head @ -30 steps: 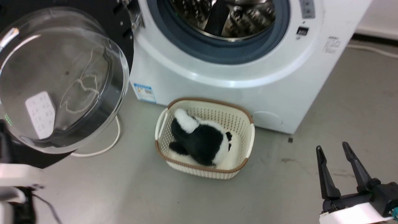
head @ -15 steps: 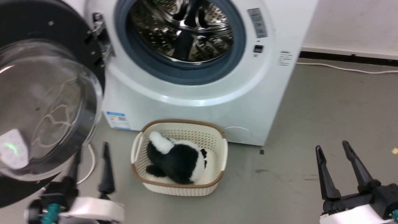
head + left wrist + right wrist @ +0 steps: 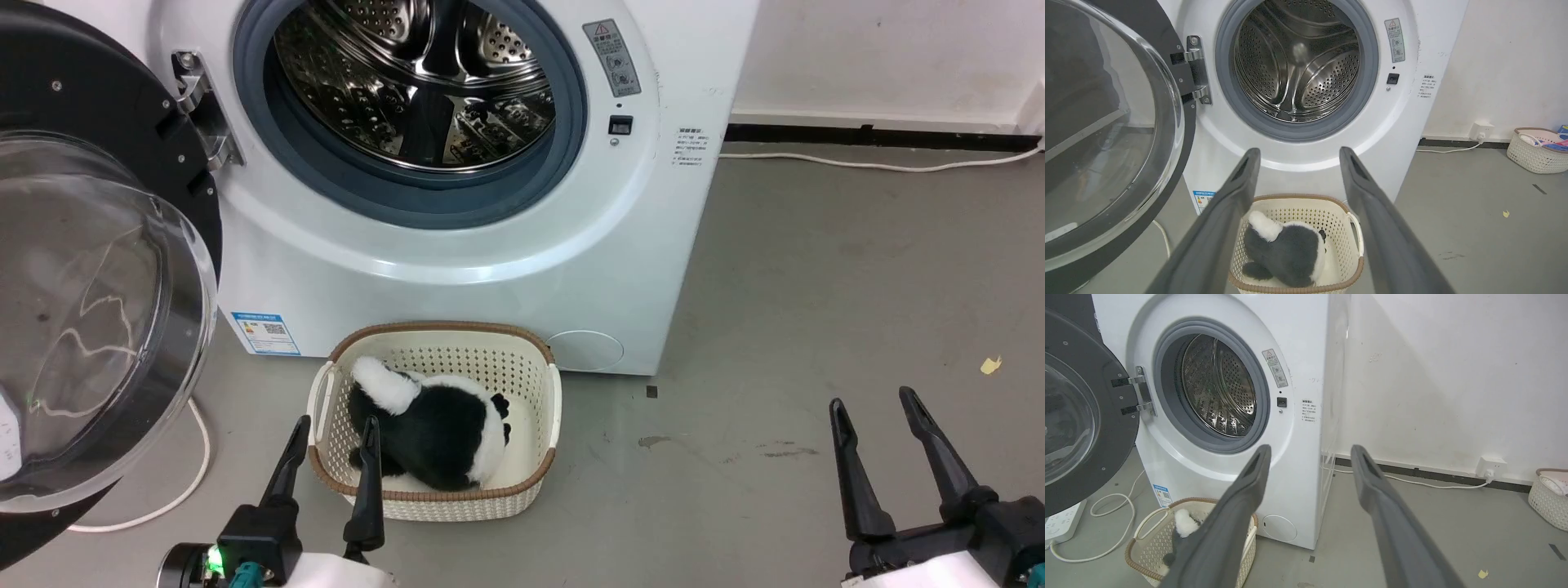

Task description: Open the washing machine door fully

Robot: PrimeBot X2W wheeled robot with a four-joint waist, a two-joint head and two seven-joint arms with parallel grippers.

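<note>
Leftward of both empty, spread jaws, the washing machine door [image 3: 90,286] stands swung open.

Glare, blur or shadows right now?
Head view: sharp; reflections streak the clear glass bowl of the round glossy black washing machine door. Left wrist view: highlights glint on the perforated steel drum. Right wrist view: even light, no motion blur.

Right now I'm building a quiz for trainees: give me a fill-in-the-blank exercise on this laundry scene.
The washing machine door stands ____, baring the steel drum.
The left gripper and the right gripper both hold ____.
The black-and-white plush toy lies in the ____.
Missing: open; nothing; basket.
</note>
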